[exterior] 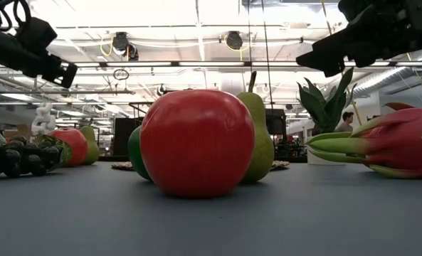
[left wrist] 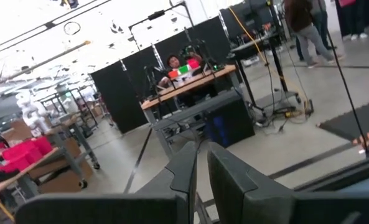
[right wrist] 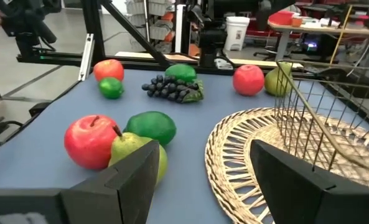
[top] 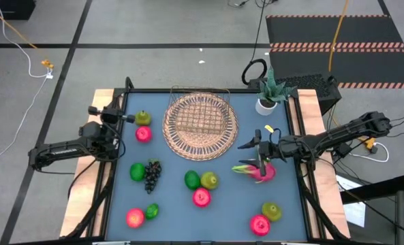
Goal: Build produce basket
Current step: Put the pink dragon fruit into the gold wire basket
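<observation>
Basket (top: 200, 126) sits empty at the far middle of the tabletop (top: 174, 204), produce scattered around it. Right gripper (top: 256, 151), jaws spread, hovers by the dragon fruit (top: 259, 170), a likely first pick needing descent. Left gripper (top: 125, 118) waits, jaws nearly together.

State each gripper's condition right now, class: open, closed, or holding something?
Left gripper: closed, empty, raised at the table's left edge.
Right gripper: open, empty, above the table between the dragon fruit and the basket.
</observation>
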Available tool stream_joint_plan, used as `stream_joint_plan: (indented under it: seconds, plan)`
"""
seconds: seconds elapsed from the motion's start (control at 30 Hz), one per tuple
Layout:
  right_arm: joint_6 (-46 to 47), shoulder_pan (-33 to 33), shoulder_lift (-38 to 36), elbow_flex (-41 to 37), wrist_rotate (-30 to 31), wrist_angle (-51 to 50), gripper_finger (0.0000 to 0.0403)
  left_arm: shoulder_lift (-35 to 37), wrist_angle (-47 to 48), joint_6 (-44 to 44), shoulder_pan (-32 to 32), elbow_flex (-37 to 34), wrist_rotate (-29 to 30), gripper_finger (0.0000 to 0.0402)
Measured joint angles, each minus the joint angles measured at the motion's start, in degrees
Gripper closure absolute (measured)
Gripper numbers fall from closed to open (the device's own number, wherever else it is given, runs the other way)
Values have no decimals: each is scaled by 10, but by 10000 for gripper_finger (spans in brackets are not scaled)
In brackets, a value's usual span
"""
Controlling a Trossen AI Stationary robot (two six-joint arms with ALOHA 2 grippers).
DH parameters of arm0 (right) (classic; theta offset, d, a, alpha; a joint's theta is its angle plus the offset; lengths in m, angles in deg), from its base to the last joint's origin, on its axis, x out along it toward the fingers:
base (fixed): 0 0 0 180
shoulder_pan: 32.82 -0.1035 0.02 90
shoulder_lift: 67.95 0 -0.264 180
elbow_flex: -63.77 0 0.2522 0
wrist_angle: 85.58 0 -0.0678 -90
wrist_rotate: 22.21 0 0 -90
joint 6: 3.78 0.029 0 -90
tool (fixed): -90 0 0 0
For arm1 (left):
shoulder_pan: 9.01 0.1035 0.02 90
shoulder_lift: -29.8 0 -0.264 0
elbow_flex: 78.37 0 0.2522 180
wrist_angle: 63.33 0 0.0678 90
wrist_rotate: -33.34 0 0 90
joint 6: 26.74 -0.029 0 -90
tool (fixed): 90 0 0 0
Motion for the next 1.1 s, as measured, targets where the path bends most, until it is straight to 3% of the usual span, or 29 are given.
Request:
stream_joint_plan:
  seconds: [0.63,0.8,0.87,1.0,1.1]
  plan:
    - [-33,0,0,0,4,18,154,0,5,0,0,0,-1,357]
    - [-60,0,0,0,7,4,154,0,-65,7,15,0,24,357]
    - [-70,0,0,0,17,2,154,0,-80,77,16,0,2,357]
    - [-76,7,0,17,70,-60,156,0,-19,393,1,0,-47,357]
    - [-44,12,4,61,95,-185,165,0,23,429,-10,0,-85,357]
